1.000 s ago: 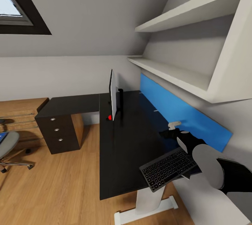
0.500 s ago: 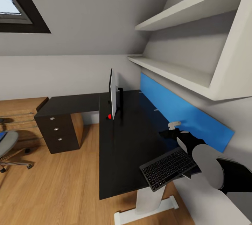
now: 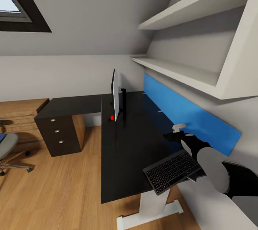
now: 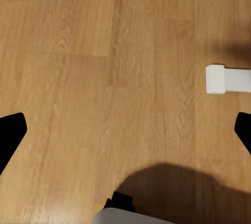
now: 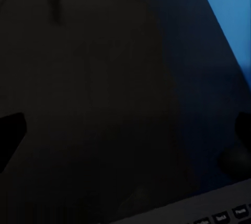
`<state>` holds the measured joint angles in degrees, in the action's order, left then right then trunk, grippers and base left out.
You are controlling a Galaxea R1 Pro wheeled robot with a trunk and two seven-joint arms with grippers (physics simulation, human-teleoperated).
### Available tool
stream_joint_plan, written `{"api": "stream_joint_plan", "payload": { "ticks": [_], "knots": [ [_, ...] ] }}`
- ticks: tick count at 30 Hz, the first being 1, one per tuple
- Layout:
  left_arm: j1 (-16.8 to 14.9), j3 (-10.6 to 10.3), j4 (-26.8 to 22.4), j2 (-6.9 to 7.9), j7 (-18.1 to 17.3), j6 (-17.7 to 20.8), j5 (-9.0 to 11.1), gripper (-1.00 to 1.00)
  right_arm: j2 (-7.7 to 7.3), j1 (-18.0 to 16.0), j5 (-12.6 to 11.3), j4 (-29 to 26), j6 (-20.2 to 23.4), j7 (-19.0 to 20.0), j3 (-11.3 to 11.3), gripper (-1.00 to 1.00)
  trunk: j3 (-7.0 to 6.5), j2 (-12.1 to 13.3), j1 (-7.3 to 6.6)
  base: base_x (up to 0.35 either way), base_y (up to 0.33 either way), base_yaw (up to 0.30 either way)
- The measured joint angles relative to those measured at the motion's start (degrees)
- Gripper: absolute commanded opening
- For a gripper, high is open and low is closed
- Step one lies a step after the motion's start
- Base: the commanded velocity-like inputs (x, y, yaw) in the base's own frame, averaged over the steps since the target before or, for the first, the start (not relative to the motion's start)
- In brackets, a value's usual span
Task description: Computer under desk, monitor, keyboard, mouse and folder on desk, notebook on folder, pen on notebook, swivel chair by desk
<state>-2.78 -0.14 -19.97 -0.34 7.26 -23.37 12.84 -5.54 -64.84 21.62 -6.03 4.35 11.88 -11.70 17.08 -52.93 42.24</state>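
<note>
Nearest in the head view, the right arm reaches in from the lower right, and its right hand [image 3: 191, 171] is closed on the right end of the keyboard [image 3: 172, 171]. The keyboard is tilted and sits over the near right corner of the desk [image 3: 129, 151]; whether it touches the black top cannot be told. In the right wrist view a strip of its keys [image 5: 219, 217] shows at one edge, with the dark desk top [image 5: 94, 104] beyond it.

The left hand [image 4: 125, 135] points down at the wood plank floor [image 4: 104, 51], its two black fingertips [image 4: 9, 135] spread far apart with nothing between them; a white desk foot [image 4: 222, 79] lies on the floor nearby.

Further along the desk the monitor [image 3: 115, 96] stands upright on its stand, seen almost edge-on, a red dot at its lower corner. A long blue wall panel [image 3: 186, 115] runs behind the desk under white shelves [image 3: 186, 76].

At the far left end of the desk is the dark drawer unit [image 3: 59, 135] with three silver knobs. Well apart from it, at the picture's left edge, stands the swivel chair [image 3: 7, 147], with a sliver of the blue folder [image 3: 2, 138] on its seat. A skylight [image 3: 14, 8] sits in the sloped ceiling.
</note>
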Motion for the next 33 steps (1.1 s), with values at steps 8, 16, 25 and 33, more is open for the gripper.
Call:
{"api": "stream_joint_plan", "payload": {
  "ticks": [8, 16, 25, 33],
  "knots": [
    [0.0, 0.0, 0.0, 0.00, 0.0, 0.0, 0.0, 1.00, 0.00, 0.0, 0.0, -0.1, 0.1, -0.1, 0.0, 1.00, 1.44, -3.2, 1.76, 0.000, 0.000, 0.000],
    [0.0, 0.0, 0.0, 0.00, 0.0, 0.0, 0.0, 1.00, 0.00, 0.0, -0.1, -0.1, 0.1, -0.1, 0.0, 1.00, 2.88, -6.4, 3.52, 0.000, 0.000, 0.000],
    [0.0, 0.0, 0.0, 0.00, 0.0, 0.0, 0.0, 1.00, 0.00, 0.0, -0.1, -0.1, 0.1, -0.1, 0.0, 1.00, 4.50, -10.0, 5.49, 0.000, 0.000, 0.000],
    [0.0, 0.0, 0.0, 0.03, 0.0, 0.0, 0.0, 1.00, 0.06, 0.0, -0.1, -0.1, 0.3, 0.0, -0.1, 1.00, 5.93, -13.2, 7.25, 0.000, 0.000, 0.000]
  ]
}}
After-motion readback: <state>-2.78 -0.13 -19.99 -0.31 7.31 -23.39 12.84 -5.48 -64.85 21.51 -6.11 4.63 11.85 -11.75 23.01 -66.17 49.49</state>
